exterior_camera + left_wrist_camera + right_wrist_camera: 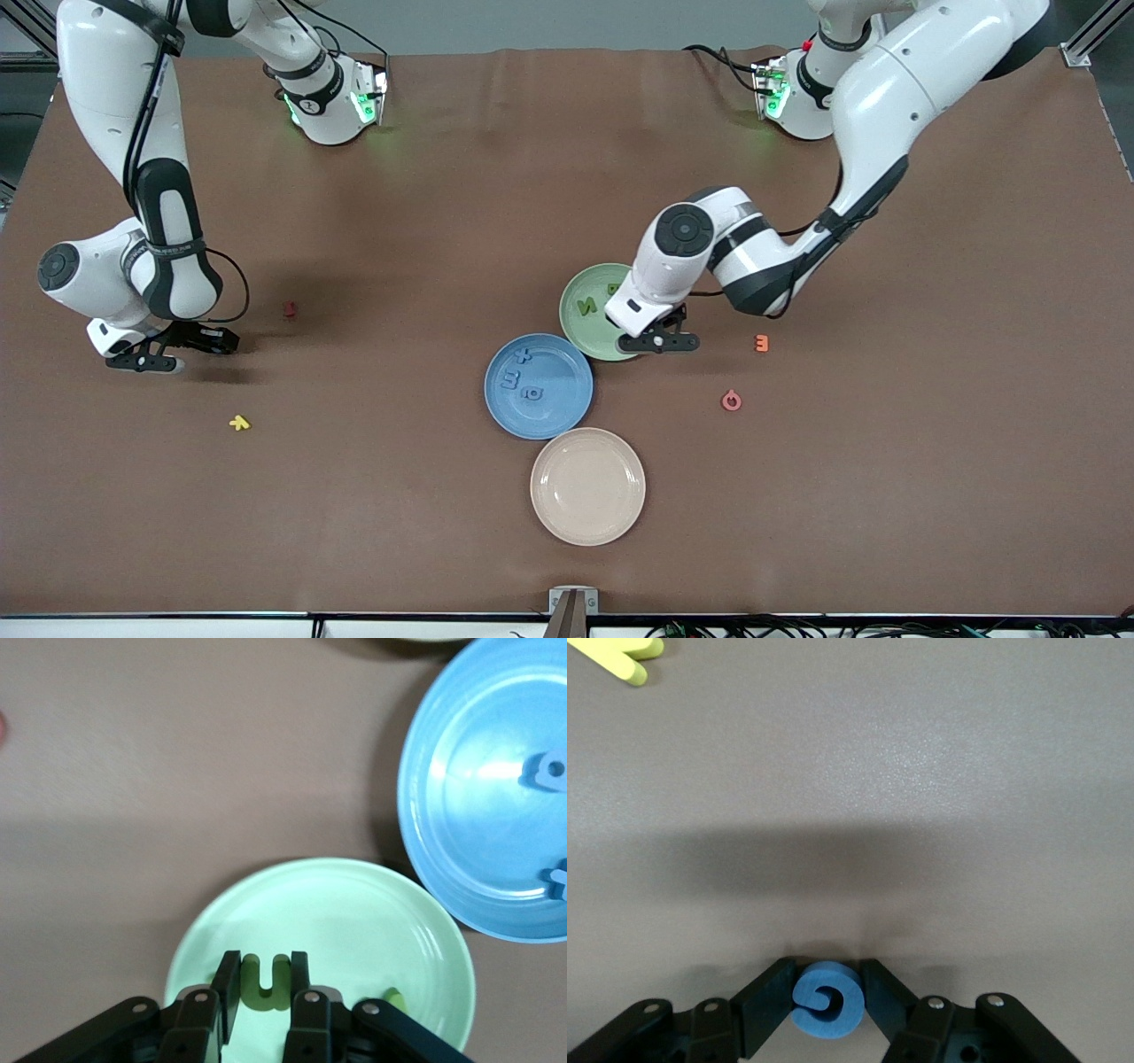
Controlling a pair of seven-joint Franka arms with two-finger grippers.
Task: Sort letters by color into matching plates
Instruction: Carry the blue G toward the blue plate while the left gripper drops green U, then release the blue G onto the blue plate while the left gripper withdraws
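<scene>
On brown cloth (496, 177), three plates; room edges seemingly grey.

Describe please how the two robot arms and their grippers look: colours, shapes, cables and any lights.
Both arms are glossy white with rounded segments, black bands at the joints and dark round caps. A black cable runs along each arm. The bases glow green. The left gripper and the right gripper are black, with flat linkage fingers joined by silver screws.

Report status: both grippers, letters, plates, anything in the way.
Left gripper shut on green letter over green plate. Right gripper clamps blue letter on the table. Blue plate unobstructed.
</scene>
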